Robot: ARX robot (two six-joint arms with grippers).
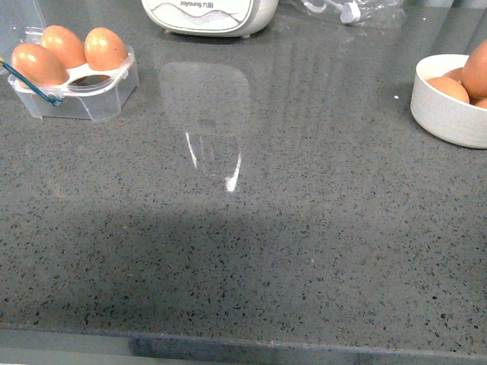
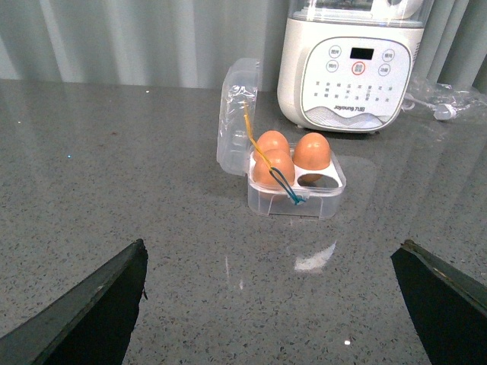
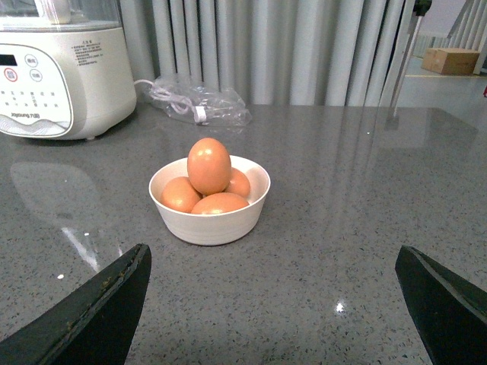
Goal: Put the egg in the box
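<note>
The clear box sits at the counter's far left, lid open, with three brown eggs in its cells and one cell empty. In the left wrist view the box lies ahead of my open left gripper, well apart from it. A white bowl holds several brown eggs; one egg stands on top of the pile. My right gripper is open, short of the bowl, with nothing between its fingers. Neither arm shows in the front view.
A white appliance stands at the back of the counter, behind the box. A clear plastic bag with a cable lies beside it. The bowl is at the far right edge. The counter's front edge runs along the bottom.
</note>
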